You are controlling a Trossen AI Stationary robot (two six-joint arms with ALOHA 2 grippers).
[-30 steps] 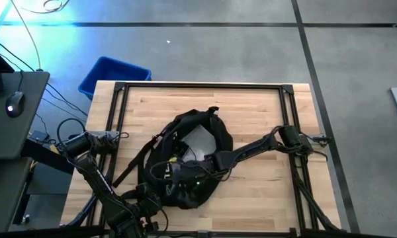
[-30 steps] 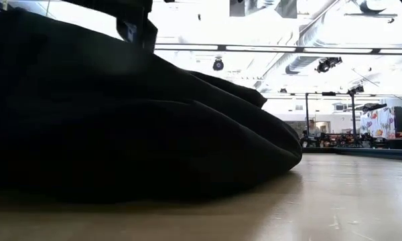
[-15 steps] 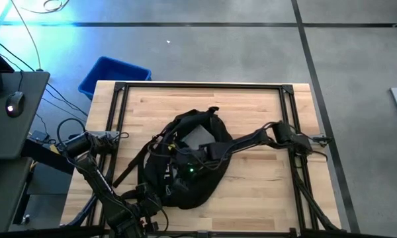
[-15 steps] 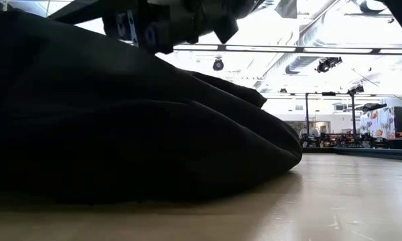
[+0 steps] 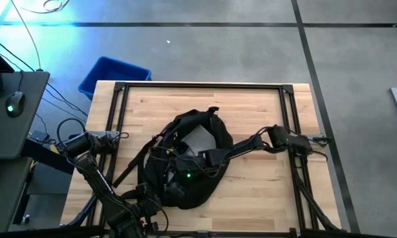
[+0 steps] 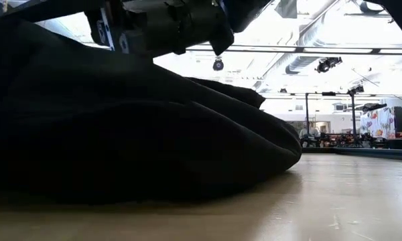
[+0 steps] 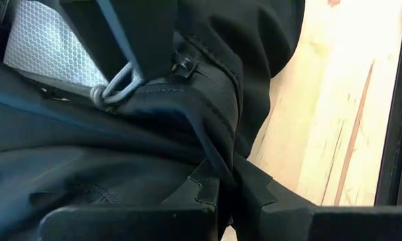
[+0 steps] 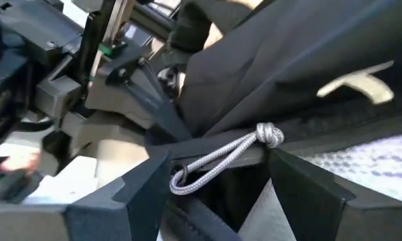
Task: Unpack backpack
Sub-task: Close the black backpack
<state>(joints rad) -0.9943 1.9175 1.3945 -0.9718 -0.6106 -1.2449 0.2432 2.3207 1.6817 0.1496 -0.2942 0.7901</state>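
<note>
**Closing in on the zipper cord**

Reaching across the table (image 5: 251, 106) from my right side, my right gripper (image 8: 218, 177) sits over the middle of the backpack (image 5: 185, 158), which lies near the front-centre of the table top with its long axis running roughly from the near edge toward the far one. My right fingers are spread wide, and a grey looped pull cord (image 8: 221, 157) lies squarely between them, its knot toward one finger and its loop toward the other. The cord is not yet pinched; I see clear gaps on both sides.

My left gripper (image 7: 228, 191) is on the nearer part of the backpack, and its two fingers look pressed together on a fold of the black fabric (image 7: 208, 127), pinning the bag in place. From that wrist I see the same cord (image 7: 117, 87) farther along the seam, beside a patch of white mesh (image 7: 47, 47).

What matters now is that the cord lies across the gap of my right gripper, not along it, so closing should catch it. My right arm is plainly the nearer one to the pull. I judge the bag to be still mostly closed, so unpacking has hardly begun. The risk is the thin cord slipping out as I close.
</note>
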